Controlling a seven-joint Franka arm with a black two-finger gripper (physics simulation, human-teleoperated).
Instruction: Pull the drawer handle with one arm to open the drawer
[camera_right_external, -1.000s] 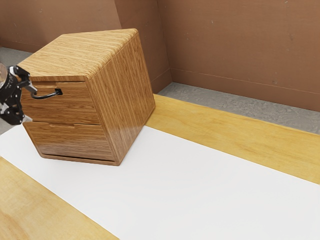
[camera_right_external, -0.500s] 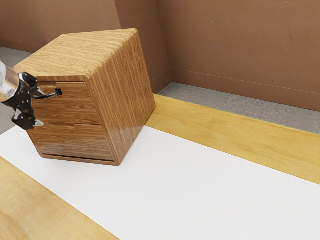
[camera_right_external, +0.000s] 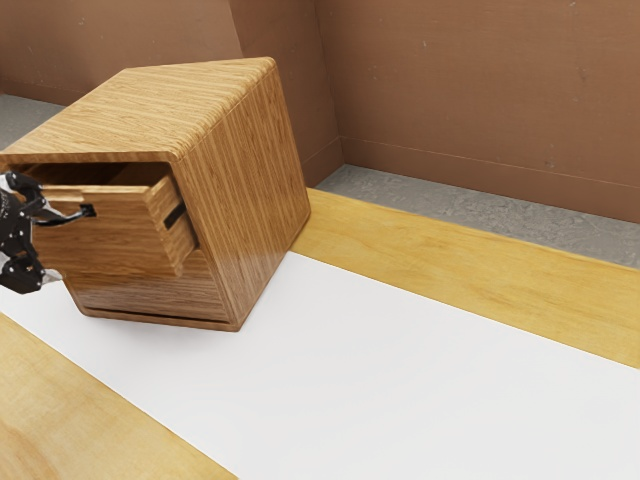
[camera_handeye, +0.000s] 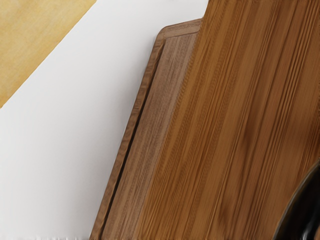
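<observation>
Step in hand: the pull. The top drawer stands partly out of the cabinet, which sits on the counter at the exterior view's left. The jaws are at the black handle; we cannot tell whether they clamp it. Next, in our judgement: pull straight along the drawer's axis, without sideways load.

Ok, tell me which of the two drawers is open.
The upper drawer: its front stands well out from the cabinet, and its side wall is showing. The lower drawer sits flush and shut.
</observation>
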